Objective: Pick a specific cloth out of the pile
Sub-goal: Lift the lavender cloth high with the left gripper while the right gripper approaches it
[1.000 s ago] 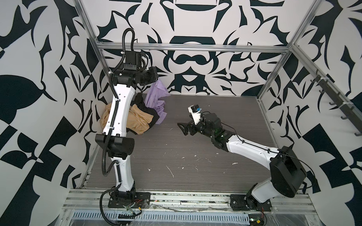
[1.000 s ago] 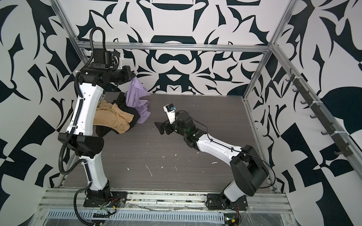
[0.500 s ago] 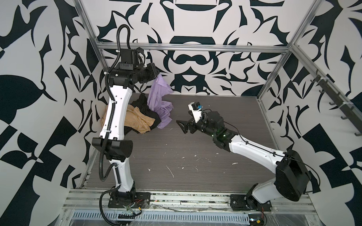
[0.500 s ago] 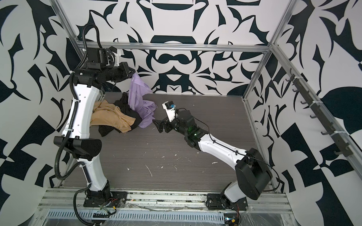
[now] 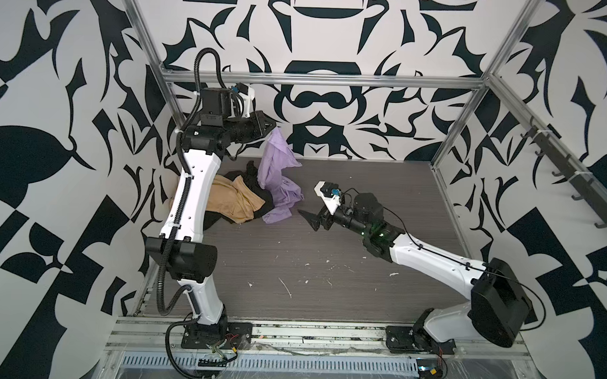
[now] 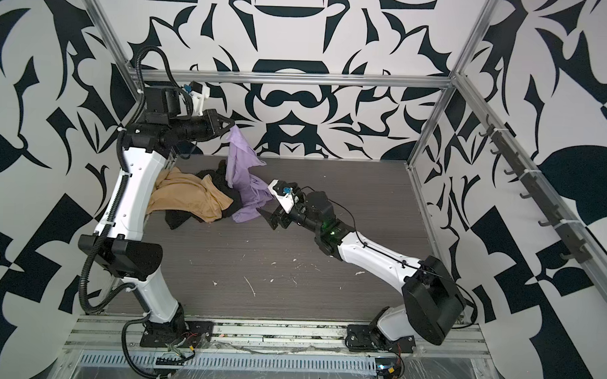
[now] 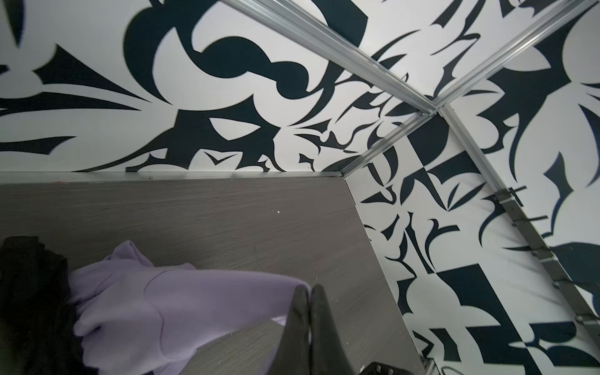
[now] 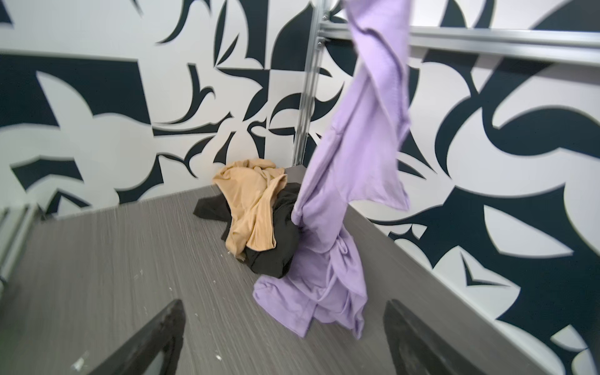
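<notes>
Nearest the camera, the grey worktop (image 5: pixel 326 295) lies bare apart from small white flecks (image 5: pixel 284 287). Farther in and to the right, the right gripper (image 5: pixel 315 220) hangs well above the surface with its jaws spread wide and nothing between them. It points toward the lower end of the cloth (image 5: pixel 276 168), near it but apart.

At the far left sits the pile (image 5: pixel 239 202), a tan garment (image 8: pixel 253 207) draped over a black garment (image 8: pixel 272 256). Above it, the left gripper (image 5: pixel 270 125) is raised high and clamped tight on the top end of the lavender cloth, which hangs down as a long twisted strip. Its lower part rests crumpled on the worktop, touching the black garment.

Judged from this, the pick is well along. The cloth is gripped and mostly lifted, but its tail is not yet clear of the pile and has to be drawn away. No brand, label or writing can be read anywhere.
</notes>
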Robot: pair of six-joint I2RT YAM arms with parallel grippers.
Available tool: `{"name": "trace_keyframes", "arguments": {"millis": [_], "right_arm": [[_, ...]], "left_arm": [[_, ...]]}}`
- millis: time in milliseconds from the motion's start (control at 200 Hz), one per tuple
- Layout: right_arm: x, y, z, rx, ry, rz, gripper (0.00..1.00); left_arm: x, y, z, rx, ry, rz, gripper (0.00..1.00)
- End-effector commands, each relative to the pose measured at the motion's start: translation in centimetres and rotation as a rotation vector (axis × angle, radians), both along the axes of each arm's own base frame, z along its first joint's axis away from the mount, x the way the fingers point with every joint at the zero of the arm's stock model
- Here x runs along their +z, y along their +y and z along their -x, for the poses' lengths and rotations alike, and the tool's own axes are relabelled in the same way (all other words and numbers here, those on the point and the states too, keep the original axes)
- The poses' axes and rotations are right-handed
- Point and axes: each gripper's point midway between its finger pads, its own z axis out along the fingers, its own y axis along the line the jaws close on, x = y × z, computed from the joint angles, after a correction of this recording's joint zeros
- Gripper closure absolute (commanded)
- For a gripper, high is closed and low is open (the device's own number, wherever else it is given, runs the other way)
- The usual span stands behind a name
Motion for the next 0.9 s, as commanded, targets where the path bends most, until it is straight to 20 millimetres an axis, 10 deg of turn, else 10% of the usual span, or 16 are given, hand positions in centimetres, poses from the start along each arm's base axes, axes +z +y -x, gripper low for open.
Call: {"name": "trace_keyframes", "arguments": {"millis": [0, 530, 895], "right_arm": [[3.2, 0.6, 0.9, 0.060, -0.237, 0.002, 0.02], [3.6, 0.3, -1.6, 0.033, -0.311, -0.145, 0.02], [-0.3, 0.8, -4.3, 0.022, -0.406, -0.253, 0.12]], "left_arm": [[5.1, -1.7, 2.6, -0.157, -0.195, 0.055, 1.00], [7.0, -4.5, 6.0, -0.498, -0.295, 0.124, 1.00], [7.2, -5.0, 7.3, -0.605, -0.322, 0.188, 1.00]]}}
